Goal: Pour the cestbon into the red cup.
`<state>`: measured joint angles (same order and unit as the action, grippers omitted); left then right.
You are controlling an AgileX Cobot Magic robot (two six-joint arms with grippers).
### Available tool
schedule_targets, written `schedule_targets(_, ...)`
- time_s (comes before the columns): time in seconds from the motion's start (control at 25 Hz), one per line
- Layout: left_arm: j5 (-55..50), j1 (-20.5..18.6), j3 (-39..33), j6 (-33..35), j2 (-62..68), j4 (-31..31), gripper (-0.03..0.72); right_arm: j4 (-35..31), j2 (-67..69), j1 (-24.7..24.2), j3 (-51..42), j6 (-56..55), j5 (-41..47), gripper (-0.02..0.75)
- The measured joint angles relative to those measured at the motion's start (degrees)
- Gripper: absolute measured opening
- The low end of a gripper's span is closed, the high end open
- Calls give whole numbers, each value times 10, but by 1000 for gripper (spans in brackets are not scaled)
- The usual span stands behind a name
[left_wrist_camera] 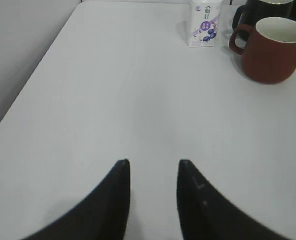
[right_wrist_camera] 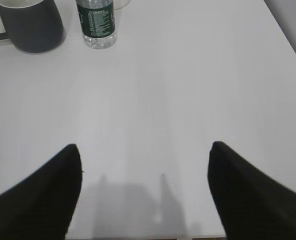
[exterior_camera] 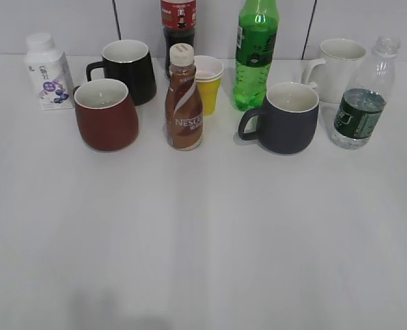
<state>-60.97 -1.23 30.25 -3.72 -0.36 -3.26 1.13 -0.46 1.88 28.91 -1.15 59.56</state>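
Observation:
The cestbon (exterior_camera: pixel 360 110), a clear ribbed bottle with a dark green label, stands upright at the far right of the table. It also shows in the right wrist view (right_wrist_camera: pixel 96 22), far ahead and left of my right gripper (right_wrist_camera: pixel 144 150), which is open and empty. The red cup (exterior_camera: pixel 106 115) stands upright at the left, white inside. It shows in the left wrist view (left_wrist_camera: pixel 270 50), far ahead and right of my left gripper (left_wrist_camera: pixel 153 165), which is open and empty. Neither gripper shows in the exterior view.
A black mug (exterior_camera: pixel 129 69), a brown Nescafe bottle (exterior_camera: pixel 183 103), a yellow paper cup (exterior_camera: pixel 208 84), a green soda bottle (exterior_camera: pixel 256 55), a blue-grey mug (exterior_camera: pixel 286 118), a white mug (exterior_camera: pixel 338 69), a dark cola bottle (exterior_camera: pixel 178 24) and a white milk bottle (exterior_camera: pixel 47 72) stand in the back rows.

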Motion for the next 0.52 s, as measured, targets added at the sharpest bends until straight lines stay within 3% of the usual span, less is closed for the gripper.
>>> schedule_targets(0.52, 0, 0, 0, 0, 0, 0, 246, 0, 0, 0, 0, 0, 0, 589)
